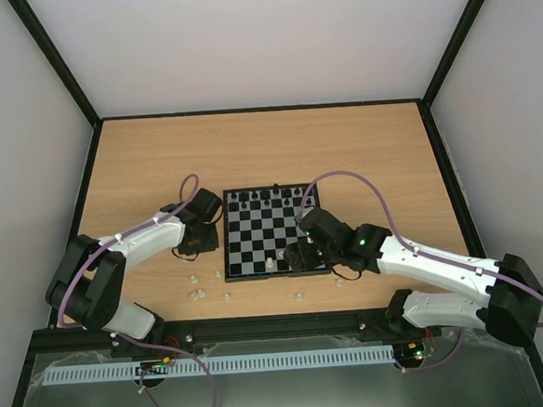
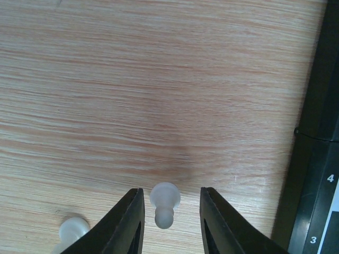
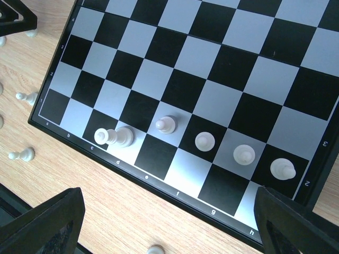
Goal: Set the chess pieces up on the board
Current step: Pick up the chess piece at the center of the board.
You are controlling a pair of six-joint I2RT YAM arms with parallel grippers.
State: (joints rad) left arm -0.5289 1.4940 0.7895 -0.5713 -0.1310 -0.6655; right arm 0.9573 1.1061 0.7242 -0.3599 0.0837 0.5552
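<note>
Chess pieces in cream-white are partly set. In the right wrist view several occupy the near ranks of the board, and one taller piece stands upright by the d mark. Black pieces line the far rank in the top view. Other white figures lie loose on the worktop off the board's near and left edges.

The piece in hand is a white pawn standing on the worktop just left of the board's black border. It sits between the fingers of the left tool, which is open with one jaw on each side and no contact visible. A second loose piece lies just outside the left finger.

The right tool hovers over the board's near edge, spread wide and carrying nothing.

**Handling, as judged**
- The pawn looks like hard, smooth, slightly translucent plastic.
- It is very light and rigid, and far smaller than the fingers.
- It is not fragile, but it is likely to roll, pivot or squirt out under an off-centre pinch.
- The best hold appears to be across the narrow stem below the rounded head, with the jaws centred and closed gently.
- The pawn appears to stand upright, so it can be placed as it is.
</note>
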